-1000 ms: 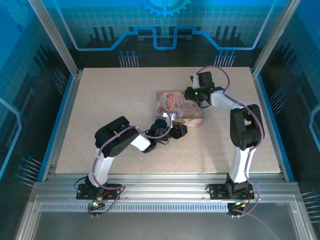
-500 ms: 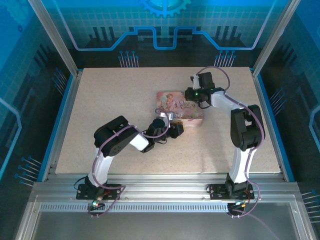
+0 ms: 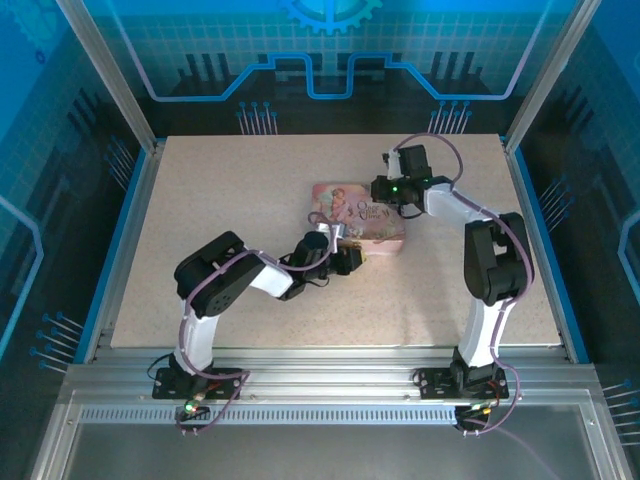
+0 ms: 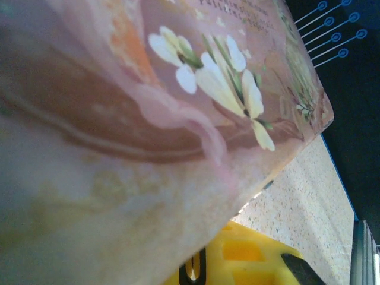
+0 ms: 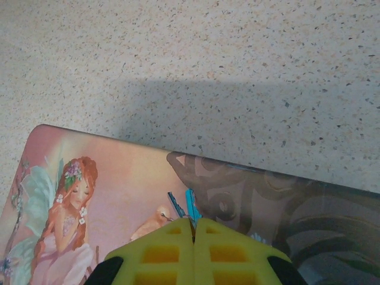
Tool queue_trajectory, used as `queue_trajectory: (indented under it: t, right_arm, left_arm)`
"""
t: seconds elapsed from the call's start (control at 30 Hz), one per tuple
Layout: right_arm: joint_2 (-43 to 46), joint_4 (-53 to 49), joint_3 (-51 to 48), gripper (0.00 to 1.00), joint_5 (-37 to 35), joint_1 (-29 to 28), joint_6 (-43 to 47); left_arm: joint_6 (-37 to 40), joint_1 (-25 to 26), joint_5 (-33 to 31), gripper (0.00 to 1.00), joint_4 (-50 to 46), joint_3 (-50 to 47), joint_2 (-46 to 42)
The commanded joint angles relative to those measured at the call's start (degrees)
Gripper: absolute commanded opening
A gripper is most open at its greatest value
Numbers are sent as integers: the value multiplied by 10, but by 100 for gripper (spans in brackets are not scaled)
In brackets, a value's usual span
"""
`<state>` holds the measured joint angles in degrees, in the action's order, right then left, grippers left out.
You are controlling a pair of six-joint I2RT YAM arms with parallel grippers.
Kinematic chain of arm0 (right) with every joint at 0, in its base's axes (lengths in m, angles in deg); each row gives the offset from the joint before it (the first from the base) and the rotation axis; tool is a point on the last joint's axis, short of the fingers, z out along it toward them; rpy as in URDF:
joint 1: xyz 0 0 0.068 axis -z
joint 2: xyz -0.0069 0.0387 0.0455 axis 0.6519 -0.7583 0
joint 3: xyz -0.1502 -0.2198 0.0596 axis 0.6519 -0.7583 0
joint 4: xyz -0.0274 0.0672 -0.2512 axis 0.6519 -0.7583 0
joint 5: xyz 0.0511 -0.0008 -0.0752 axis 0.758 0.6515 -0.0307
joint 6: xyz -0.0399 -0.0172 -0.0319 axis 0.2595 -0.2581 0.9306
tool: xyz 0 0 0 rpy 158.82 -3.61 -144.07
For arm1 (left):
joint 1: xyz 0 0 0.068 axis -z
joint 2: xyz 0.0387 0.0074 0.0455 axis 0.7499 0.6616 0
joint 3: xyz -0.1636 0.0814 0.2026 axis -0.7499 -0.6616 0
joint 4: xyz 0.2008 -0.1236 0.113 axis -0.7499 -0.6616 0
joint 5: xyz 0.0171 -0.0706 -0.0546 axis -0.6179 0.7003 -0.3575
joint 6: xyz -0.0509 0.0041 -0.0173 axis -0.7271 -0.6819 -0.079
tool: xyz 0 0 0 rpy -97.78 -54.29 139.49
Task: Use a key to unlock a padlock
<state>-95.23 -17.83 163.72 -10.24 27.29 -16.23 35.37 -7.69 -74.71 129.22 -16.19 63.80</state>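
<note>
The pink flat box [image 3: 352, 215] with the illustrated lid lies mid-table. My right gripper [image 3: 382, 194] hovers over its far right part. In the right wrist view its yellow fingers [image 5: 234, 246] are pressed together in front of a blue butterfly printed on the lid [image 5: 113, 190]. My left gripper [image 3: 345, 258] sits at the box's near left edge. The left wrist view is so close to the box [image 4: 148, 119] that only one yellow finger [image 4: 249, 261] shows beneath it. The padlock is hidden.
The speckled beige table [image 3: 220, 200] stretches wide on the left and at the back. Blue rails and aluminium posts [image 3: 130, 110] frame its edges. A strip of table [image 4: 303, 196] lies beside the box in the left wrist view.
The left arm's elbow has swung left and its gripper has drawn slightly left along the box's near edge. The right arm and the box stay put.
</note>
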Motion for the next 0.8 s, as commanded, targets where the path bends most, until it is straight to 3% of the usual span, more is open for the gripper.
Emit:
queue_trajectory:
  t: [0.0,0.27,0.77]
  right_arm:
    - [35,2,-8,0,16,14,5]
    - [109,20,-65,0,28,20,0]
    - [368,54,-274,0,86,23,-38]
  left_arm:
    - [-2,-12,40,8,-95,8,-28]
    - [-24,-22,79,8,-189,42,-55]
    - [-75,-30,101,8,-261,81,-106]
